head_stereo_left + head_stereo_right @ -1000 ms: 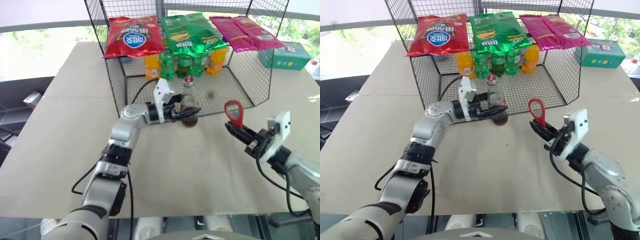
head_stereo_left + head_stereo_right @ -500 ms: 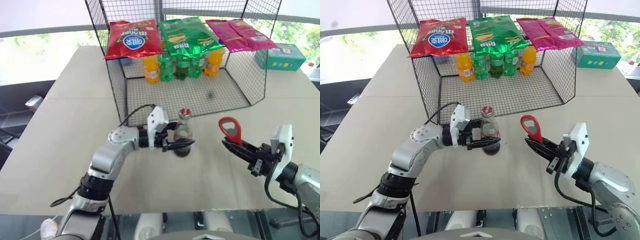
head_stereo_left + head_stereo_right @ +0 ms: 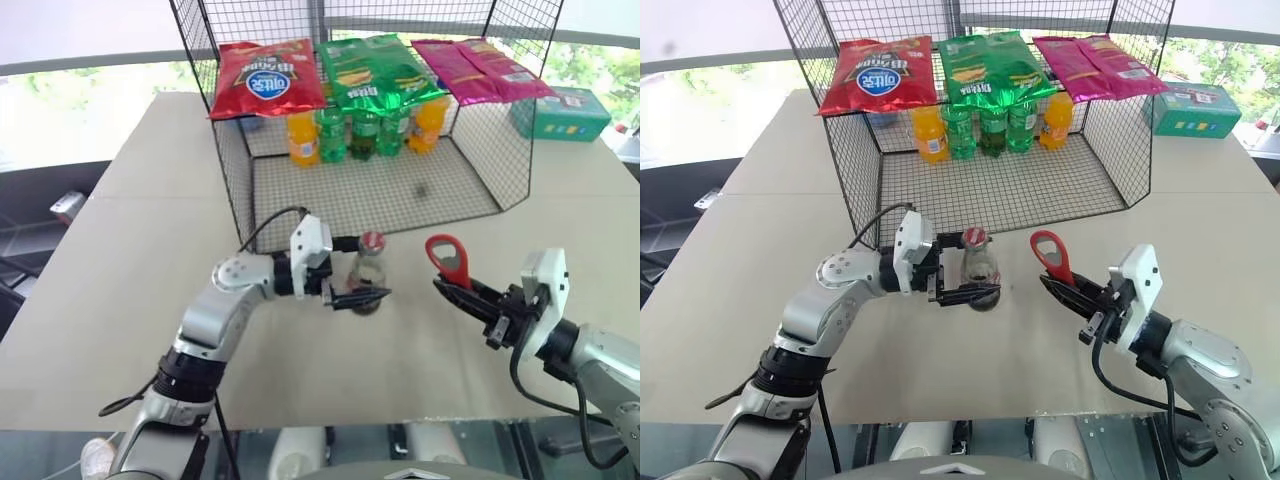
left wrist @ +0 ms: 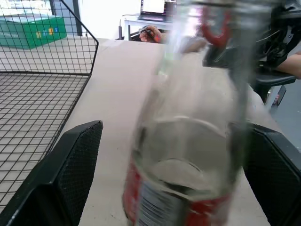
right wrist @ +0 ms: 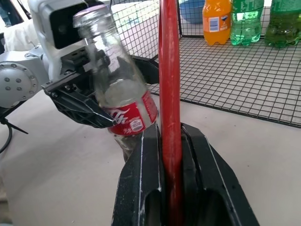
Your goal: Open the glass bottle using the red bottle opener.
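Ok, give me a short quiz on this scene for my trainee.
1. True or false: the right hand is shut on the red opener.
2. Where is the glass bottle? A: inside the wire basket. B: on the table, between the open fingers of the left hand. C: lying flat beside the right hand.
3. Fill in: the bottle's red cap is ___ the bottle (on or off).
Key: 1 true; 2 B; 3 on.

Beige desk (image 3: 140,300) under daylight; bright windows (image 3: 90,90) with greenery beyond, dark floor (image 3: 30,220) at its left edge
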You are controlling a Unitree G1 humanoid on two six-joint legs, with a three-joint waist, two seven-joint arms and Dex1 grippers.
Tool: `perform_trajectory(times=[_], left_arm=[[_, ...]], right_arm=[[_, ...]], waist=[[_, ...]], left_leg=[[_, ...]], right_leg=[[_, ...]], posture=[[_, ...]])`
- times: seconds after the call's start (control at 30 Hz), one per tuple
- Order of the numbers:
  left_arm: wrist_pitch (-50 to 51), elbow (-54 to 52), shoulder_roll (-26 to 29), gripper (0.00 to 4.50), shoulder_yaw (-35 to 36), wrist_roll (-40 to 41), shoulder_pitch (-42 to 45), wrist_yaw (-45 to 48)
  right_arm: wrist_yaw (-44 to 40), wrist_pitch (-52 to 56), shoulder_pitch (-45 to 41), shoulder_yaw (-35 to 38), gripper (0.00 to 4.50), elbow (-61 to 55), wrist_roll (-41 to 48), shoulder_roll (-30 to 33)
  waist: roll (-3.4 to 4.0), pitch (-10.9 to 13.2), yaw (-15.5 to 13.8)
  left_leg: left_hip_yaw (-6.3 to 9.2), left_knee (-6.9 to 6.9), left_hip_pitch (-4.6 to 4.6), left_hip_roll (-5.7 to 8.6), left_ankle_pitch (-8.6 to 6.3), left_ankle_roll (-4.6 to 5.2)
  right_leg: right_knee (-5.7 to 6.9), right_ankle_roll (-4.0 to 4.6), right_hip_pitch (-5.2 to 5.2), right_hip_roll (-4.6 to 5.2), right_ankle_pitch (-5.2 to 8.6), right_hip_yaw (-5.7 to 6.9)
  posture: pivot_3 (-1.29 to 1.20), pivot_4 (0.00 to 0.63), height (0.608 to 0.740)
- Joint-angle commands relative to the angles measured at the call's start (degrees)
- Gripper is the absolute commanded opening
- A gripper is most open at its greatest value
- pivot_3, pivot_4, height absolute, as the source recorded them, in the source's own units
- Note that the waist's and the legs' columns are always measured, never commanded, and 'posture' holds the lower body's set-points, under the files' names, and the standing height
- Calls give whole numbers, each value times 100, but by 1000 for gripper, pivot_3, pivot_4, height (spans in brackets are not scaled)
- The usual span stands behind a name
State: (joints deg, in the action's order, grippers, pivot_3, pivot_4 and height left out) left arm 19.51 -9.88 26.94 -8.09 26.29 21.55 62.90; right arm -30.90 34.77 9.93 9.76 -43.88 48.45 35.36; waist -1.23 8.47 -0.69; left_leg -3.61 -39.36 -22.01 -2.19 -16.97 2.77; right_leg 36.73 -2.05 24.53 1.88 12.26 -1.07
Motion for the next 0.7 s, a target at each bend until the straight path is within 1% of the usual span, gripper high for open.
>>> perform_trajectory(times=[0.03,0.17,0.4,0.5,0.57,0.6,0.63,0.67,0.7], left_arm=[[230,-551,180,4491,357,464,125,38],[432,-645,252,4491,415,628,200,-18],[553,-697,263,4491,352,678,259,-18],[602,-693,233,3771,327,704,304,-14],[649,-706,231,2923,308,724,314,4],[668,-702,242,2325,306,734,319,28],[679,-699,251,2025,305,739,322,44],[685,-696,260,1440,300,741,324,55],[680,-698,271,1330,289,742,325,67]], right_arm=[[-16,-148,-43,51,0,-68,-32,-37],[-46,-173,-65,50,0,-25,-83,-59],[44,-109,-263,-19,0,-31,-91,-104],[109,-56,-344,-28,0,-63,-61,-106],[133,-40,-363,-19,0,-75,-45,-104],[151,-33,-375,-21,0,-83,-36,-107],[163,-33,-380,-22,0,-88,-33,-108],[168,-37,-381,-24,0,-93,-36,-108],[169,-49,-386,-25,0,-102,-44,-109]], waist=[[1,-1,2],[1,-1,2],[1,0,1],[1,0,1],[1,0,1],[1,0,1],[1,0,1],[0,-1,-5],[1,-1,-6]], left_leg=[[0,0,0,-1,0,0],[-2,0,1,0,0,0],[-3,0,2,1,0,0],[-2,0,2,1,0,0],[-2,0,1,1,0,0],[-2,0,1,1,0,0],[-2,0,1,1,0,0],[-2,0,1,1,0,0],[-1,0,1,1,0,0]], right_leg=[[0,0,0,-1,0,0],[0,-1,-1,0,0,-1],[0,0,0,-1,0,-2],[0,0,0,-2,0,-1],[0,0,-1,-1,0,-2],[0,-1,-1,-1,0,-2],[0,-1,-1,-1,0,-2],[0,-1,0,-1,0,-2],[0,0,-1,-1,0,-1]], posture=[[0,150,740],[0,150,740],[0,150,740],[0,150,740],[0,150,740],[0,150,740],[0,150,740],[0,150,740],[0,150,740]])
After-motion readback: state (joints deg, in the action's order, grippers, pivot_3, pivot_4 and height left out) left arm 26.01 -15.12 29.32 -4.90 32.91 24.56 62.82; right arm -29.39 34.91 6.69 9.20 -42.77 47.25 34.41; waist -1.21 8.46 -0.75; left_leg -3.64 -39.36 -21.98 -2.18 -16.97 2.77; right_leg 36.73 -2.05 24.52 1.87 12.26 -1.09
